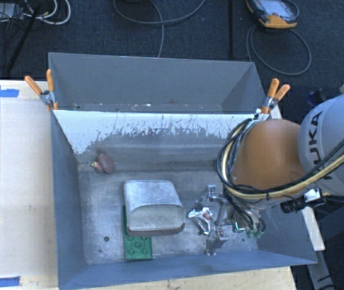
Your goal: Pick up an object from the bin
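The gripper (211,225) hangs just right of a grey block (152,205), which lies left-to-right over a green tile (138,246). Open or closed, I can't tell.

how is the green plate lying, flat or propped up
Flat, as far as shows: the green plate lies on the bin floor near the front wall, its far end tucked under the grey rounded block.
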{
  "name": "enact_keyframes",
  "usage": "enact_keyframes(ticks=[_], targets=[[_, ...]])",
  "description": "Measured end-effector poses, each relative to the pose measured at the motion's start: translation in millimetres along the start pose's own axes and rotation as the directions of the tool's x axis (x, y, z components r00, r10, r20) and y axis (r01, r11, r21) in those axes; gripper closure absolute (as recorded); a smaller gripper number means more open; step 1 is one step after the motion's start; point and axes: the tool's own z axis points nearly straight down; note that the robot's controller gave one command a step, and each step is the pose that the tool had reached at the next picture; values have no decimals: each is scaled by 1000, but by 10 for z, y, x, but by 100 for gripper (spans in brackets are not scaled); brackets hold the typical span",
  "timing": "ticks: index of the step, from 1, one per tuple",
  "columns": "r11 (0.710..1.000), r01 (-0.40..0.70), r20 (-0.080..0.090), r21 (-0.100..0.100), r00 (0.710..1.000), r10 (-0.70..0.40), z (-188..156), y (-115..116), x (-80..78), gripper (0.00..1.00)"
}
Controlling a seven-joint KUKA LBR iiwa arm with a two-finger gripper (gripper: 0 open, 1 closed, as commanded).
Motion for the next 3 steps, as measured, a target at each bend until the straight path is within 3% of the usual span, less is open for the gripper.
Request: enact_keyframes(ticks=[1,2,3], targets=[[980,-198,11,-3,980,198,901,-189,-355,0],[994,-110,7,1,994,110,892,-118,-533,0],[994,-111,6,-1,994,111,878,-110,-538,100]])
